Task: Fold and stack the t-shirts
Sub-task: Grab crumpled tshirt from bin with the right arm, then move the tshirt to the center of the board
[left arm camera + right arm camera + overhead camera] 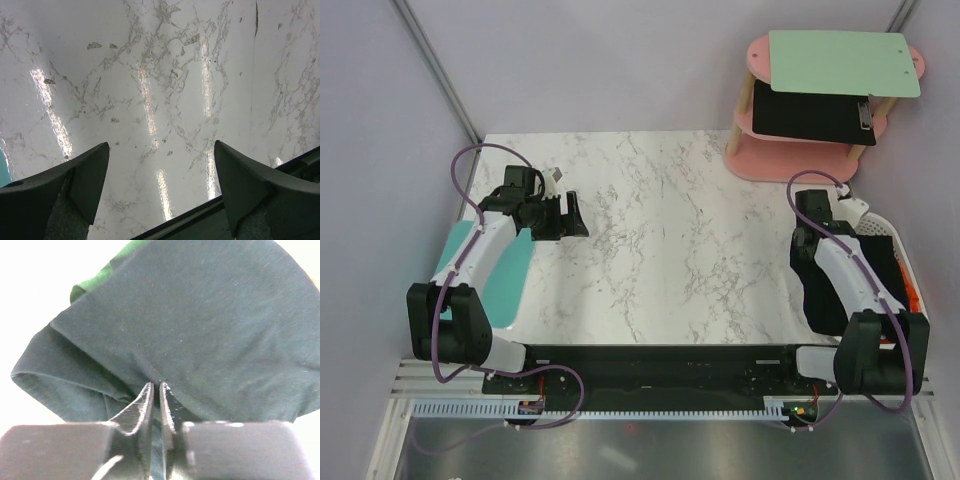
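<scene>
Pinching black t-shirt (200, 330): right end effector (155, 384) | shirt lies near-to-far | left end effector (160, 145) spread wide

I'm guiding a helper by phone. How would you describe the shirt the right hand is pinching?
Go to the right edge of the marble table, where a white basket sits under the right arm. The black shirt lies in it, a fold pinched in the right hand. It is soft and dark, unlike the green cloth behind it or the stiff black clipboard on the pink stool.
</scene>
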`<move>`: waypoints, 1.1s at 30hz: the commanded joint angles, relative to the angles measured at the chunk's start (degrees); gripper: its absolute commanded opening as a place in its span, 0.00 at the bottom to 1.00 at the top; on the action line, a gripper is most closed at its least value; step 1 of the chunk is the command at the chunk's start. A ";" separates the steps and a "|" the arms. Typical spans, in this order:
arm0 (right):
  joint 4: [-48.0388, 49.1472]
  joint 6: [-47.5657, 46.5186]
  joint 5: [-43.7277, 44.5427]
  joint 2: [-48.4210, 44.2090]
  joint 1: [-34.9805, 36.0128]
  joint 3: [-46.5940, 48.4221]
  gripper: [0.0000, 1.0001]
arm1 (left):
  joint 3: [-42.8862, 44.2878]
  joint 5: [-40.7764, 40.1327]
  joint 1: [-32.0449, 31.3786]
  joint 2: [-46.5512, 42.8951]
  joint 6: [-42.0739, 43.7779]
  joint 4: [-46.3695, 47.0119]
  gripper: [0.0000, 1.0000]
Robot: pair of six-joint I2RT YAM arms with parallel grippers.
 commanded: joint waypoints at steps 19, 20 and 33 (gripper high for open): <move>3.89 -10.34 -13.32 -16.26 0.00 18.15 0.00 | -0.29 2.23 0.45 -0.28 -1.73 1.04 0.92; 3.81 -10.86 -14.63 -15.81 0.09 19.91 0.00 | -0.38 2.15 0.45 -0.28 -1.73 1.12 0.92; -2.17 -15.61 -25.81 4.82 21.17 53.92 0.00 | -0.38 1.71 0.45 -0.37 -1.55 1.04 0.92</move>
